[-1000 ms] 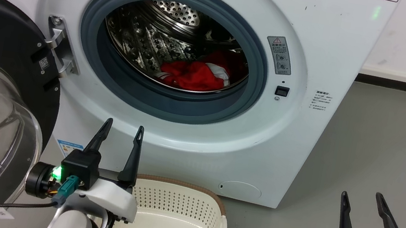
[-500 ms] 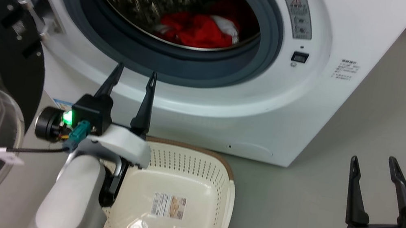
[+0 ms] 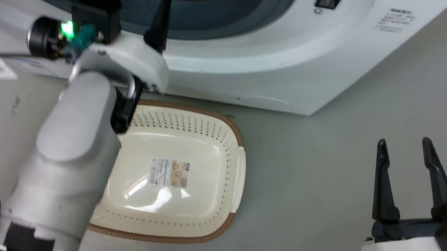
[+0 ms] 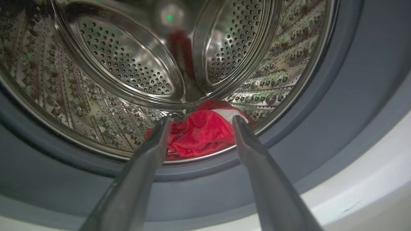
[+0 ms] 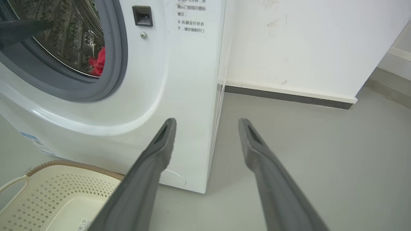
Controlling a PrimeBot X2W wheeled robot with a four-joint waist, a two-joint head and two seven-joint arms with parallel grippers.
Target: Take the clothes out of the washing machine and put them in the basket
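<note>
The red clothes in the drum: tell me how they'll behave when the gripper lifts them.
The clothes lie crumpled, so likely floppy: they should drape from a pinch. The heap looks small in the drum, so probably light. Trailing ends might snag on the grey ring.

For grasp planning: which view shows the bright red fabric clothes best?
Left wrist view: the bright red fabric clothes lie centred in the steel drum. Head view crops them at its top edge; right wrist view shows a sliver.
</note>
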